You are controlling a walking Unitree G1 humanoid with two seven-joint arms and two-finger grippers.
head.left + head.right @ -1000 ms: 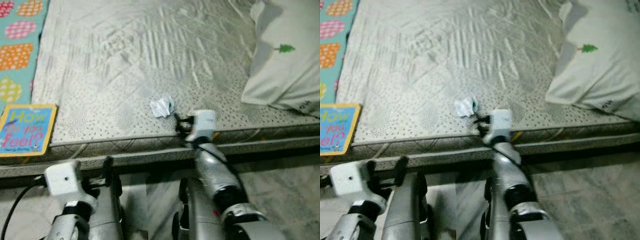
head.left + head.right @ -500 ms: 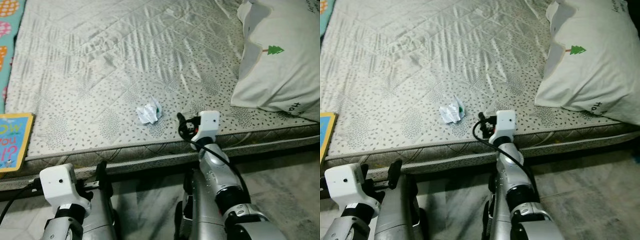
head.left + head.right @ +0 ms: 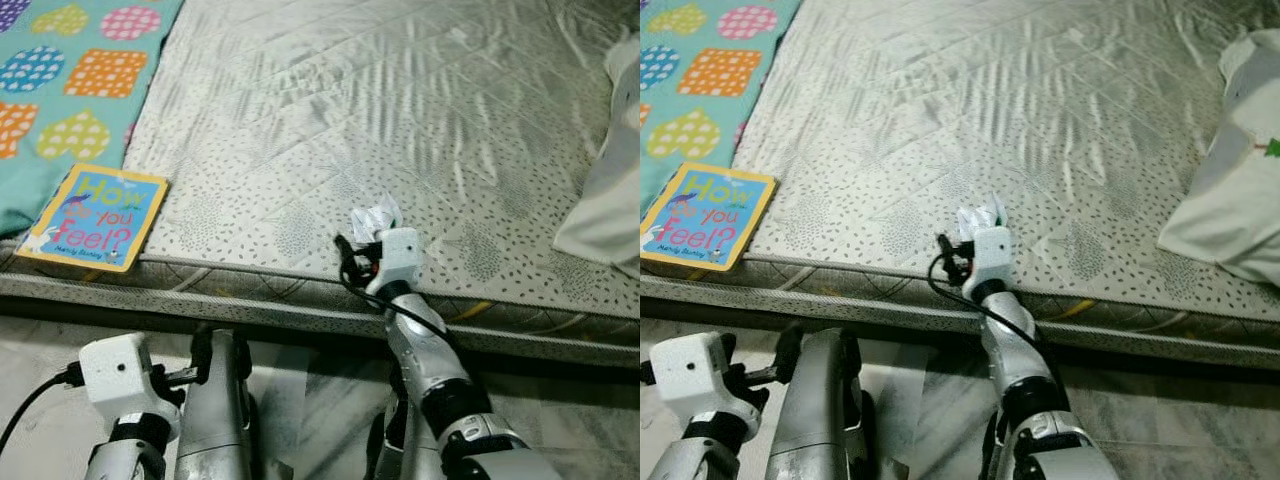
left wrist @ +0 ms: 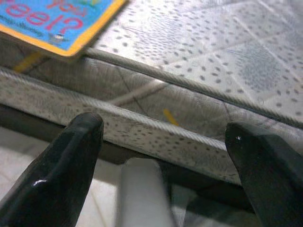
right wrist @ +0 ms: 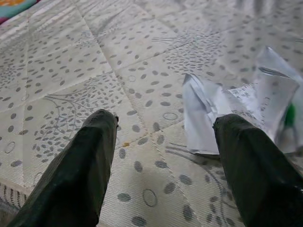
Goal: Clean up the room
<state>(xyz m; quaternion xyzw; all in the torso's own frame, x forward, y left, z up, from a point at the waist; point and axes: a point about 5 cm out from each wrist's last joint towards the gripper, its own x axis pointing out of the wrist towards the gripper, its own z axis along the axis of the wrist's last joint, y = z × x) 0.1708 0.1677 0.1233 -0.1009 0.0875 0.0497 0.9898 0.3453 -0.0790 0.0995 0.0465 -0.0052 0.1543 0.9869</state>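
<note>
A crumpled white paper ball [image 3: 375, 215] with a green mark lies on the patterned mattress [image 3: 400, 100] near its front edge. My right gripper [image 5: 164, 120] is open and low over the mattress. The paper [image 5: 236, 116] lies just beyond one finger [image 5: 251, 161], partly behind its tip, with nothing between the fingers. In the eye views that wrist [image 3: 400, 255] rests at the mattress edge directly in front of the paper. A picture book [image 3: 95, 217] lies at the mattress's front left corner. My left gripper [image 4: 163, 137] hangs open below the mattress edge, close to the book [image 4: 57, 19].
A teal blanket [image 3: 70, 80] with coloured patches covers the left side of the bed. A white pillow [image 3: 610, 200] lies at the right. Grey floor tiles [image 3: 300, 380] run along the front of the bed frame.
The camera has swung left, so the blanket and book are back in view. My right gripper has closed in on the paper, which now lies right ahead of its wrist instead of to its left.
</note>
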